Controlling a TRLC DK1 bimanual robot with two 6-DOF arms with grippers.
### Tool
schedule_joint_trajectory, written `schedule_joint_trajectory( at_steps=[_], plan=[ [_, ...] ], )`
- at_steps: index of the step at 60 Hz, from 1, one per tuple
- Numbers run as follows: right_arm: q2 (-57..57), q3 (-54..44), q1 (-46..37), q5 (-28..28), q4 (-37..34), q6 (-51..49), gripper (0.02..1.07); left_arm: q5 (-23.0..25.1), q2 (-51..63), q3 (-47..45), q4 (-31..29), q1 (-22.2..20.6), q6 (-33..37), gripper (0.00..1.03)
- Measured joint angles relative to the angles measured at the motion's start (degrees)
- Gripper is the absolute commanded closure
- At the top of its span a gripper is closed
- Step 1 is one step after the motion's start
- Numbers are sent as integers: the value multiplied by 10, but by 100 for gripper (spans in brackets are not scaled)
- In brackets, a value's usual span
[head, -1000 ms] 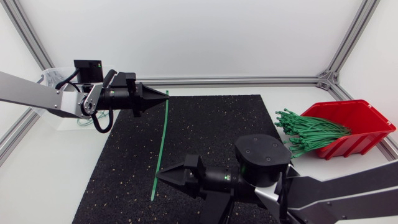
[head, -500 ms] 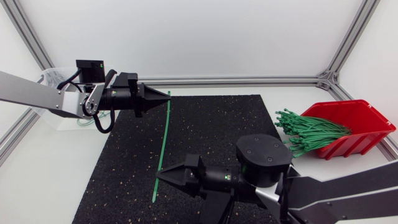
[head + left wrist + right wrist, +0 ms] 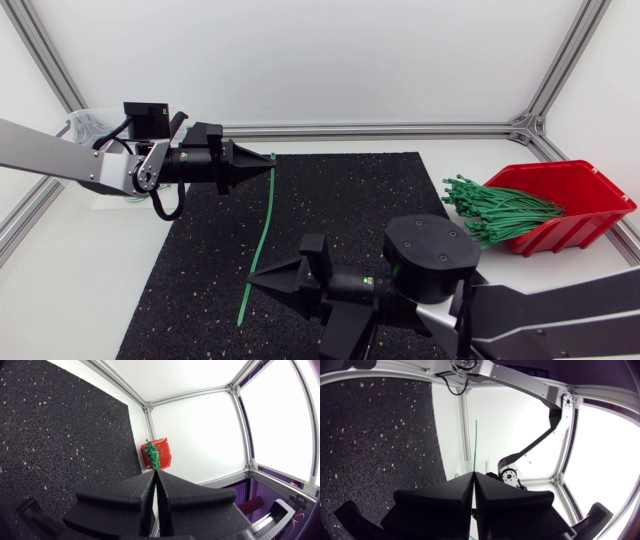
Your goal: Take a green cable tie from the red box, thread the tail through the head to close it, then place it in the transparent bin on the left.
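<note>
The left gripper [image 3: 269, 164] pinches the tie [image 3: 262, 225] at its far end; the right gripper [image 3: 251, 284] pinches it near the other, over the mat [image 3: 350, 200]

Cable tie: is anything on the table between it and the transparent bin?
No loose object. Only the left arm, whose left gripper holds the cable tie, lies across the transparent bin. The right gripper also grips the tie.
</note>
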Motion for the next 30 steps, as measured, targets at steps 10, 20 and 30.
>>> schedule_joint_trajectory(
  at_steps=[10,20,30],
  plan=[
    [-50,5,0,22,-9,134,101,0,-32,-10,2,0,8,100],
    [-112,19,0,37,-129,284,101,0,-74,-26,4,-1,10,100],
    [-174,55,5,47,-254,431,101,0,-128,-45,4,-15,14,100]
  ],
)
